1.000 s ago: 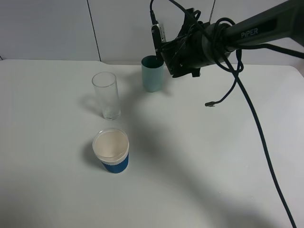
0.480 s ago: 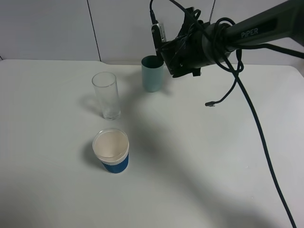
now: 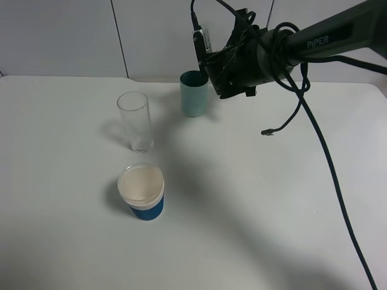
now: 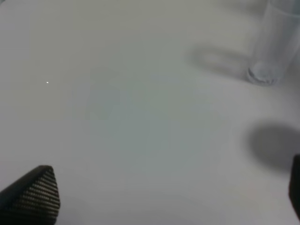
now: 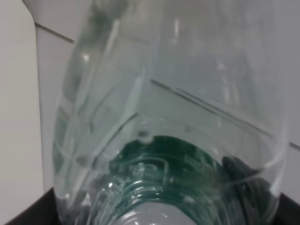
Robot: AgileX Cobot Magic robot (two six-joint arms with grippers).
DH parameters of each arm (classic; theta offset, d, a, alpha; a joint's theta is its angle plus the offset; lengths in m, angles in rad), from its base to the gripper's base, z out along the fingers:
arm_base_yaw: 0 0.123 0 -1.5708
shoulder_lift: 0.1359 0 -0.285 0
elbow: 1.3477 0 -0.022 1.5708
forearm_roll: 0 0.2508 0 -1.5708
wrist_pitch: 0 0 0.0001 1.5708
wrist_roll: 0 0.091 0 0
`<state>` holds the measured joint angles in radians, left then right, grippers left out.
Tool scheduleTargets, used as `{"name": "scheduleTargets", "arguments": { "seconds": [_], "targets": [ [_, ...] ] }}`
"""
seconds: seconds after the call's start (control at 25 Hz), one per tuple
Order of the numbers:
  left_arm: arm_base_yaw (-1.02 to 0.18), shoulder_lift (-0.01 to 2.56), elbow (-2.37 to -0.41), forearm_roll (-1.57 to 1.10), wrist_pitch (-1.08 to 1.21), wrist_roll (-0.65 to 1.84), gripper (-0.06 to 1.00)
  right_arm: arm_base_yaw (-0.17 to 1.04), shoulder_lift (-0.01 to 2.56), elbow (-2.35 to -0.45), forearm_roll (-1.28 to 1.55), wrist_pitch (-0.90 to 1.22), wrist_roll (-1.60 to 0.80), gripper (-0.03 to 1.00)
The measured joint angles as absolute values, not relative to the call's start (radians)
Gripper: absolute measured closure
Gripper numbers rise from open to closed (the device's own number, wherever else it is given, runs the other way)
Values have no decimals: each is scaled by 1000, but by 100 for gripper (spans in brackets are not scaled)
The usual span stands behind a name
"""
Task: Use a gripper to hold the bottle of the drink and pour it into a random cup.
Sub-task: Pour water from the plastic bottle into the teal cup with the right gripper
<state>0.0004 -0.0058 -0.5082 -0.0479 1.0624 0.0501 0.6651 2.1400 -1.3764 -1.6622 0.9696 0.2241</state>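
Observation:
In the right wrist view the clear plastic bottle (image 5: 164, 117) fills the frame, its dark green label (image 5: 164, 154) low in the picture. The colourless drink is hard to tell apart from the bottle's wall. In the high view my right gripper (image 3: 227, 66) hangs shut on the bottle, tipped, just right of and above the teal-green cup (image 3: 193, 94). The claw hides most of the bottle there. My left gripper (image 4: 164, 194) is open above bare table, one fingertip (image 4: 35, 192) at each side, holding nothing.
A tall clear glass (image 3: 134, 121) stands left of the cup and shows again in the left wrist view (image 4: 274, 47). A white cup with a blue sleeve (image 3: 141, 192) sits nearer the front. A black cable (image 3: 314, 139) trails from the right arm over the white table (image 3: 272, 199).

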Motion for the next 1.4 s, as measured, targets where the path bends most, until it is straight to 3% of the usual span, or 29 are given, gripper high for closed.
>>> {"name": "scheduleTargets", "arguments": {
  "seconds": [1.4],
  "targets": [
    [0,-6,-508,-48,1062,50,-5,665,2140,-1376,-1707,972,121,42]
  ]
}}
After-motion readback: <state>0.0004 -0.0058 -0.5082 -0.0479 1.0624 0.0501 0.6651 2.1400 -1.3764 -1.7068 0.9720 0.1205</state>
